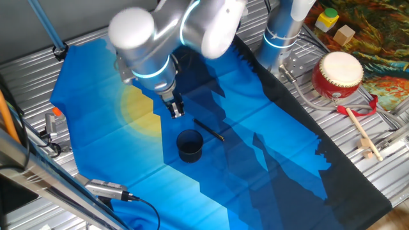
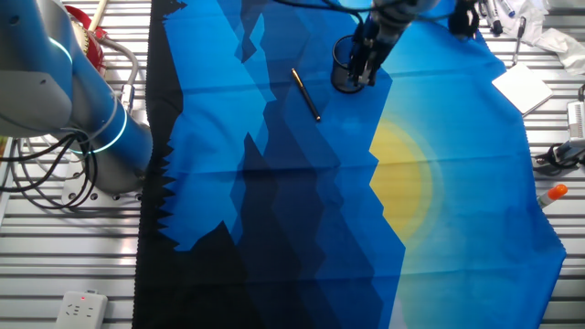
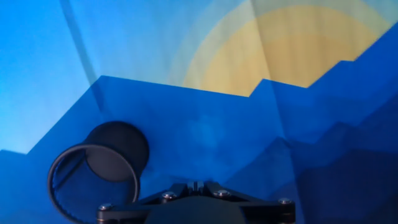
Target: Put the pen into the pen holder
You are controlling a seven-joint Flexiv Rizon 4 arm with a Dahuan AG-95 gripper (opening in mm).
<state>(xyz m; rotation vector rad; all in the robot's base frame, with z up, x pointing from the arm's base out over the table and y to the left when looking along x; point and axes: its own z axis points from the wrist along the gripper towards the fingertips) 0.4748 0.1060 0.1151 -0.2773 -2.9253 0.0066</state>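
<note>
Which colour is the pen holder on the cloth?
The pen holder is black or very dark; one fixed view shows it best.

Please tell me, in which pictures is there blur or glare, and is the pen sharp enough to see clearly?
One fixed view: the arm's near joint is blurred, but the pen is sharp. The other fixed view: evenly lit, pen clear, the pincer is dark against the pen holder. Hand view: soft focus, no pen visible.

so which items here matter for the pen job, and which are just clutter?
Job: pen, pen holder, gripper.
Clutter: red drum, drumstick, toy blocks, orange-capped marker.
</note>
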